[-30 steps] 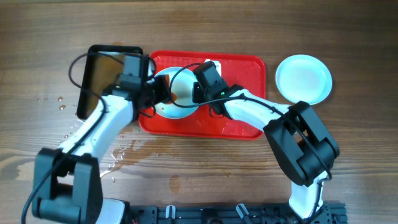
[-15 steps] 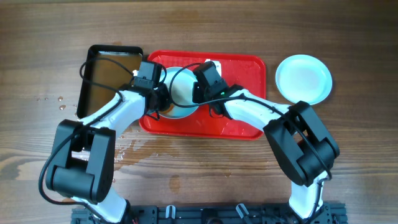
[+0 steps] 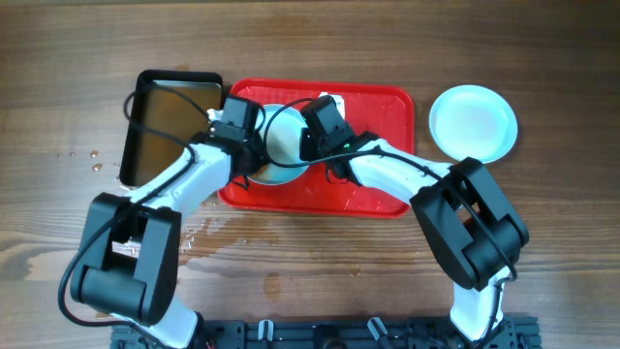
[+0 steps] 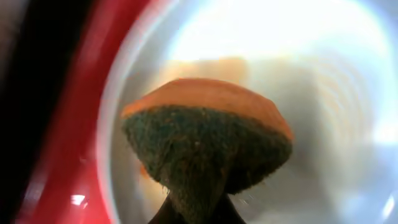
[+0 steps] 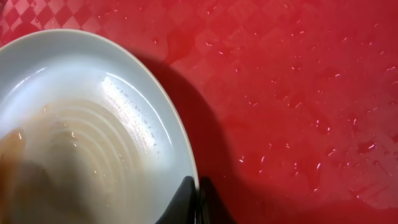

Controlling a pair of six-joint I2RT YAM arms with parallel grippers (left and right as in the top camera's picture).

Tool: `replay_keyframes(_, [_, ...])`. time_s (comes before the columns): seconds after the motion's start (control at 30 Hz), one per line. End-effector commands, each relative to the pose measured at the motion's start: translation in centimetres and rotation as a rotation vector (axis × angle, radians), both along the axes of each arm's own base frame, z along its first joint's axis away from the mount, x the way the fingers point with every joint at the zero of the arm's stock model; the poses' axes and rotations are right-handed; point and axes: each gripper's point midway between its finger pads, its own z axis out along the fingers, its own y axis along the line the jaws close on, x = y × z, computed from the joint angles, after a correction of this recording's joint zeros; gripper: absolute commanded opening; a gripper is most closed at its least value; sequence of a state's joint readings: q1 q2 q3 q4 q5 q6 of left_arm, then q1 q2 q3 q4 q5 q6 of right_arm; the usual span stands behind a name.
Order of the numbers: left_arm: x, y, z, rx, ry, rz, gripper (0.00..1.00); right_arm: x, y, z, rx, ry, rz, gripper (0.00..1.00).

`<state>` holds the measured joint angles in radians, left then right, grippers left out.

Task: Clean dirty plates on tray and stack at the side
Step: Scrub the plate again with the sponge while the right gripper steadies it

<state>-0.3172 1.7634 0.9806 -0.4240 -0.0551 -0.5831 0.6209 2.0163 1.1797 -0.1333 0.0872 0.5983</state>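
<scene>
Now, as a second ago, your left gripper (image 4: pixel 195 210) sits over the plate (image 3: pixel 283 145) at the left end of the tray (image 3: pixel 373 105). Over the last second it has moved down closer to the plate. The left arm's elbow has also swung, from low near the table (image 3: pixel 387 281) edge to a steeper line running up towards the tray.

Left jaws are clamped narrow on a sponge (image 4: pixel 208 137), orange body with the dark green scouring face towards the wrist camera. The sponge hangs over the bowl of the plate. Whether it actually touches the surface you cannot tell from the blurred wrist view.

Your right gripper (image 5: pixel 196 200) has not moved across all three overhead frames. Its fingers are pinched shut on the plate's rim, on the side facing the tray's middle. A pale orange-brown smear shows in the plate's ribbed well, and the rim throws a dark shadow onto the wet red tray.

Unchanged: second plate (image 3: pixel 473 123), clean-looking, on the table just beside the tray's right end. Droplets (image 3: pixel 95 163) lie on the wood left of the pan.
</scene>
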Motion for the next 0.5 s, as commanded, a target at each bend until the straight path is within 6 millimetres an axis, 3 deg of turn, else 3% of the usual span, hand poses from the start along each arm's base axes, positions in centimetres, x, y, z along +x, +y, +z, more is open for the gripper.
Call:
replay_keyframes(0.0, [-2.2, -3.0, -0.2, -0.052, 0.049, -0.053, 0.04, -0.3, -0.9, -1.7, -0.039, 0.025, -0.022, 0.04])
replay_keyframes(0.2, [-4.1, -5.5, -0.5, -0.046, 0.083, -0.074, 0.04, -0.3, -0.9, -1.6, -0.039, 0.024, -0.022, 0.04])
replay_keyframes(0.47, [-2.8, -2.7, -0.1, 0.136, -0.006, -0.018, 0.04, -0.3, -0.9, -1.6, -0.039, 0.024, -0.022, 0.04])
